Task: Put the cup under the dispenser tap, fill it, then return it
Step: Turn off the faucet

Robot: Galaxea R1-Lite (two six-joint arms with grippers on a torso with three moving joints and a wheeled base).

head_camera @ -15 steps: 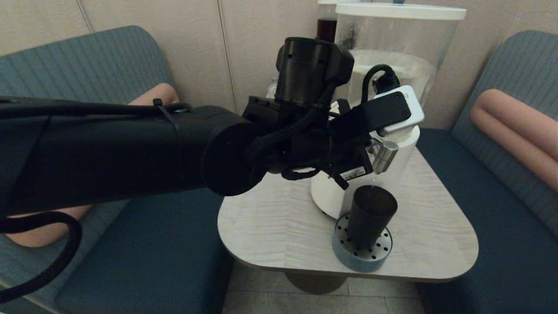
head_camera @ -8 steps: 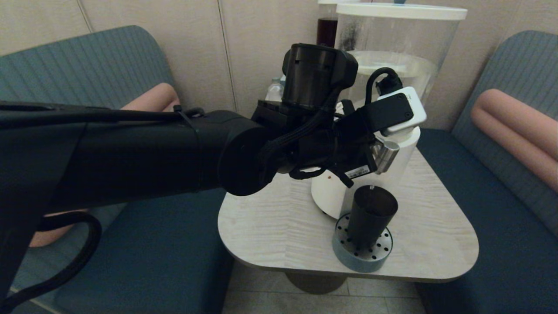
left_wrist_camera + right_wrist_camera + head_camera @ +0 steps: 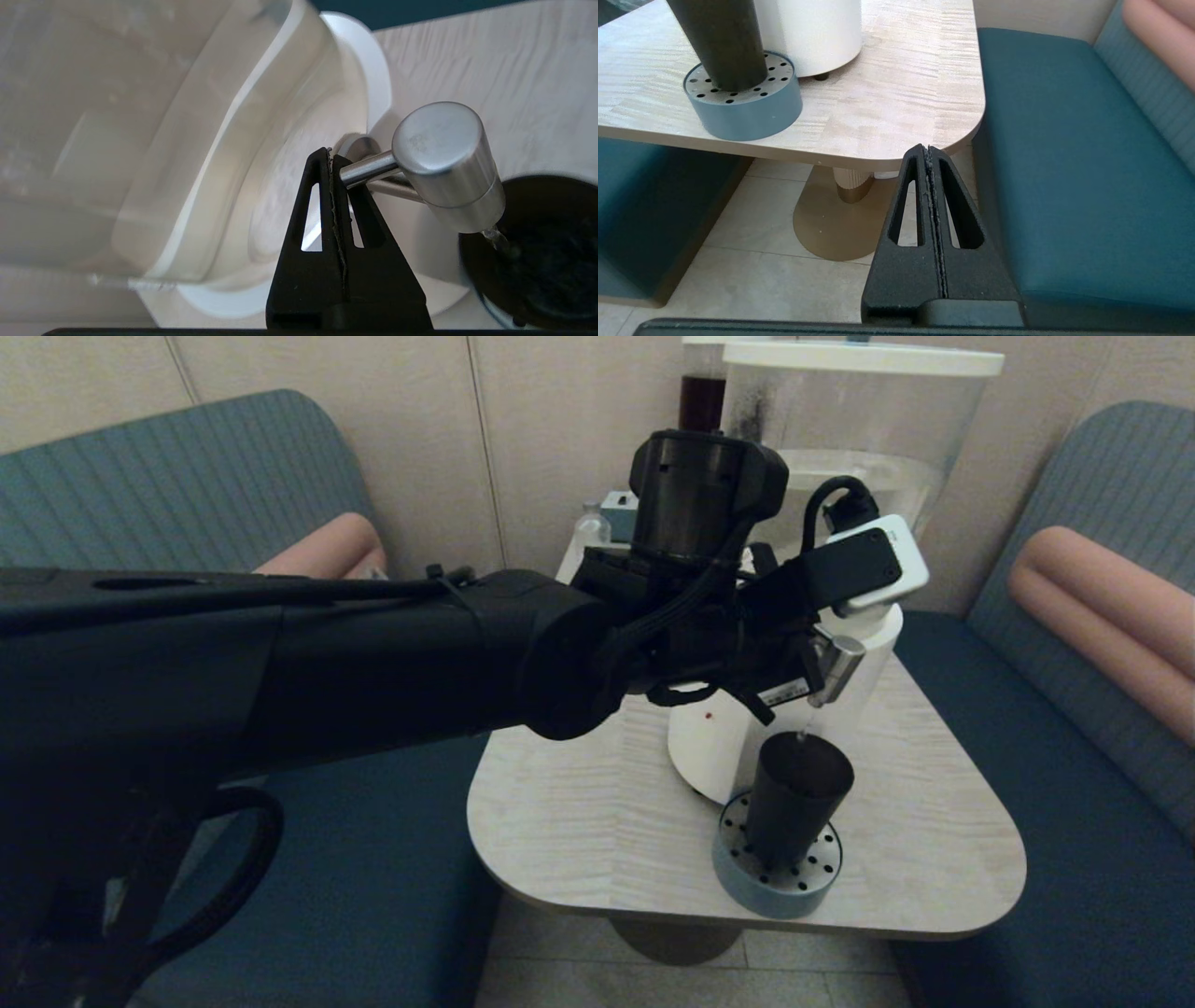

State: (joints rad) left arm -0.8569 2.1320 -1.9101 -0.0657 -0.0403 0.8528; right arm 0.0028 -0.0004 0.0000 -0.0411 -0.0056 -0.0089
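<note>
The dark cup stands upright on a blue-grey perforated drip tray, right under the silver dispenser tap. A thin stream of water falls from the nozzle into it. In the left wrist view my left gripper is shut with nothing between its fingers. One fingertip rests against the thin stem behind the tap, and the cup shows below the nozzle. My right gripper is shut and empty, low beside the table's near corner, with the cup off to one side.
The big dispenser's clear tank and white base fill the back of the table. Behind stand a dark red tank, a small clear bottle and a small blue box. Teal benches flank the table.
My left arm has shifted to the right along the dispenser, uncovering the bottle and blue box behind it. The cup has stayed on the drip tray with water still trickling in.
</note>
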